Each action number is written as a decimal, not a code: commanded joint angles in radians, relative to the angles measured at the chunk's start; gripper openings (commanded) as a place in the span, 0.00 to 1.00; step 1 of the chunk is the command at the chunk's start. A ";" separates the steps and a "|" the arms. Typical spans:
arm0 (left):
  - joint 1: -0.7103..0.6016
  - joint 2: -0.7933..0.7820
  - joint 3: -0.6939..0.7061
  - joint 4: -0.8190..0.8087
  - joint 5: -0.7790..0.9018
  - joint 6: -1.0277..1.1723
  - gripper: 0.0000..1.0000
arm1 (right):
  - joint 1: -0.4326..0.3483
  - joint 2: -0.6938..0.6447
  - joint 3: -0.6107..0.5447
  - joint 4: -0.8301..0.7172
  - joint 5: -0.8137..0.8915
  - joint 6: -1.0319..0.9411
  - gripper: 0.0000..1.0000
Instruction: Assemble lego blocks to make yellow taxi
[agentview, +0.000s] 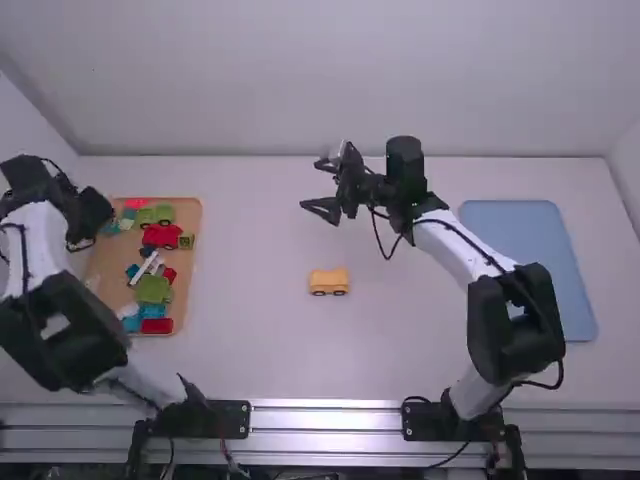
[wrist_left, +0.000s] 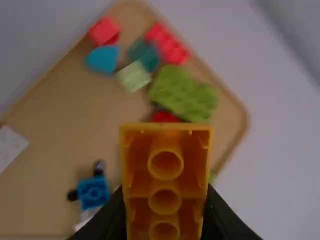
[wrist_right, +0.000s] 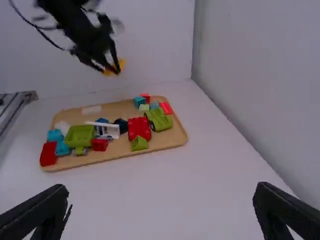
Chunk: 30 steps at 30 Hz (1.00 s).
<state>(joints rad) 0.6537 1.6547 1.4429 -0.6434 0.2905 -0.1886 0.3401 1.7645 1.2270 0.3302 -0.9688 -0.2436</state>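
My left gripper (agentview: 92, 214) is above the tray's left edge. In the left wrist view, my left gripper (wrist_left: 164, 205) is shut on an orange-yellow block (wrist_left: 166, 142), hollow underside toward the camera. The right wrist view shows that block (wrist_right: 114, 68) between the left fingertips, well above the tray. An orange-yellow wheeled piece (agentview: 328, 280) stands by itself at mid-table. Farther back over the table, my right gripper (agentview: 314, 187) is open with nothing between its fingers; in its own view, the right gripper (wrist_right: 161, 197) has its fingers wide apart.
The wooden tray (agentview: 196, 235) at the left holds red, green, blue and white pieces, including a green wheeled piece (wrist_right: 159, 120) and a red block (wrist_right: 48, 153). A blue mat (agentview: 530, 250) lies on the right, partly beside the right arm. Walls stand behind the table and at its sides.
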 joint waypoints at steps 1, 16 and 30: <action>-0.046 -0.137 -0.138 0.065 0.242 0.142 0.19 | 0.001 0.050 0.088 0.002 0.000 0.072 0.99; -0.483 -0.496 -0.728 0.848 0.757 0.372 0.22 | 0.033 0.433 0.530 0.005 -0.592 0.337 0.99; -0.537 -0.162 -0.769 1.577 0.903 0.034 0.20 | 0.088 0.433 0.528 0.003 -0.593 0.317 0.99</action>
<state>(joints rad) 0.1139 1.4536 0.6666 0.9092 1.1027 -0.0536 0.4335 2.1937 1.7176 0.3302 -1.5421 0.0769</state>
